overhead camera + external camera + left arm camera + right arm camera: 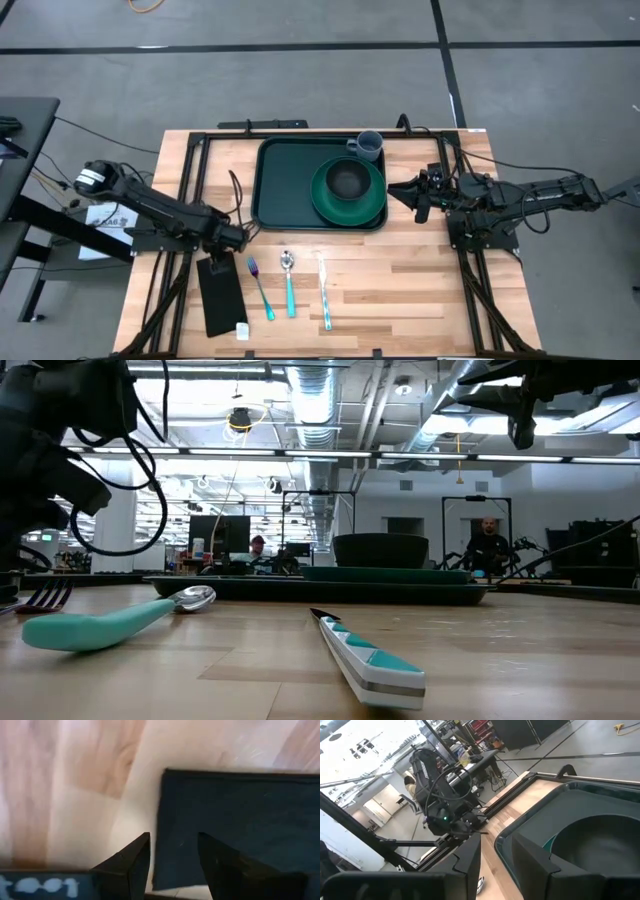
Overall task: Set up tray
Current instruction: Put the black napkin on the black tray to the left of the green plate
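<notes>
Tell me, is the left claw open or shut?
Open. The left claw has a clear gap between its fingers, with nothing held, right above the flat black rectangle.

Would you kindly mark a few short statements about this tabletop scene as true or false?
1. The round green plate lies on the large dark green plastic tray. True.
2. The grey mug stands on the bare wooden table. False: it stands in the tray's corner.
3. The teal-handled fork, spoon and knife lie on the table, outside the tray. True.
4. The left gripper holds the fork. False: it is open, empty, above the flat black rectangle.
</notes>
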